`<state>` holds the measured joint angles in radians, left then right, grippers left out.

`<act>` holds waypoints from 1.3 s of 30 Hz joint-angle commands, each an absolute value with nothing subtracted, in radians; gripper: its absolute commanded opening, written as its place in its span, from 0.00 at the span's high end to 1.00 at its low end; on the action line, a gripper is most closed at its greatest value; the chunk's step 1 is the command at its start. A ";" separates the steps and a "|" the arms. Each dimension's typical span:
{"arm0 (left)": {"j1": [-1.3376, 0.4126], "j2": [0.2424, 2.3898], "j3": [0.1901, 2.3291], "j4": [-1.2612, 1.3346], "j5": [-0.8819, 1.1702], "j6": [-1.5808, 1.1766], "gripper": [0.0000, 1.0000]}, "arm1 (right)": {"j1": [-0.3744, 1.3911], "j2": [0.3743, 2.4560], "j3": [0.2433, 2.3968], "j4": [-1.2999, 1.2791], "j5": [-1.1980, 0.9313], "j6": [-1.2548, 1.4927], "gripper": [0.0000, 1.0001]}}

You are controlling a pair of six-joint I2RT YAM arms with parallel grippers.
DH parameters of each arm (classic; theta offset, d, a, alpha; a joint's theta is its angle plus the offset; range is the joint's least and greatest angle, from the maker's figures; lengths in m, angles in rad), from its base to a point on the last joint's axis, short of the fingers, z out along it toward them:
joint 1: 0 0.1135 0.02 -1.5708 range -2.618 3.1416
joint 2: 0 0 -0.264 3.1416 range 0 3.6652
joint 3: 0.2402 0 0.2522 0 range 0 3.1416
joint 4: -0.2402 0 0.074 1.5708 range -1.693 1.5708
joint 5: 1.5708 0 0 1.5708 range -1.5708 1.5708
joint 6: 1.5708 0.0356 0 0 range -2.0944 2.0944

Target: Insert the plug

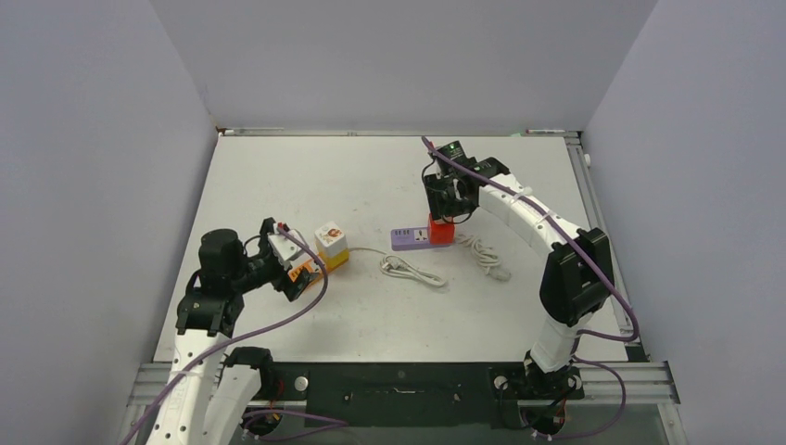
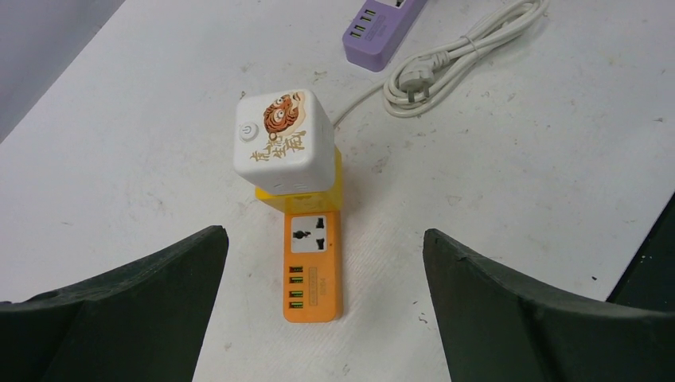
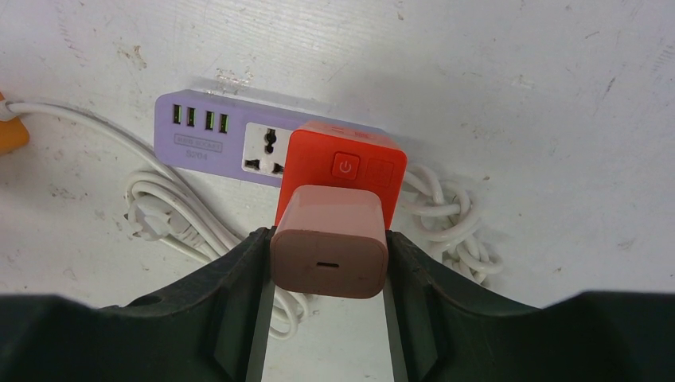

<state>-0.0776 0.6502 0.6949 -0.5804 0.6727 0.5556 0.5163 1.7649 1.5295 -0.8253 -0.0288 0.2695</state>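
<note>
My right gripper [image 3: 329, 240] is shut on a pink charger plug [image 3: 329, 253], its USB end facing the camera. The plug hangs over a red cube adapter [image 3: 344, 163] that sits on a purple power strip [image 3: 205, 134]; the strip's free socket [image 3: 267, 151] shows just left of the cube. I cannot tell whether plug and cube touch. My left gripper [image 2: 325, 233] stands open, well above the near end of an orange power strip [image 2: 314, 270], which carries a white cube adapter [image 2: 282, 142] with a tiger print. From above, the right gripper [image 1: 451, 209] is at the purple strip [image 1: 408, 238].
White coiled cables [image 1: 412, 271] lie between the two strips, and another coil [image 1: 484, 252] lies right of the purple one. The orange strip [image 1: 315, 269] lies at the left gripper [image 1: 298, 271]. Grey walls close in the white table [image 1: 371, 176].
</note>
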 commanded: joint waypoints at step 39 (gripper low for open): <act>-0.081 0.624 0.655 -0.564 0.733 0.571 0.12 | 0.527 1.836 1.254 -0.817 -0.045 0.276 0.95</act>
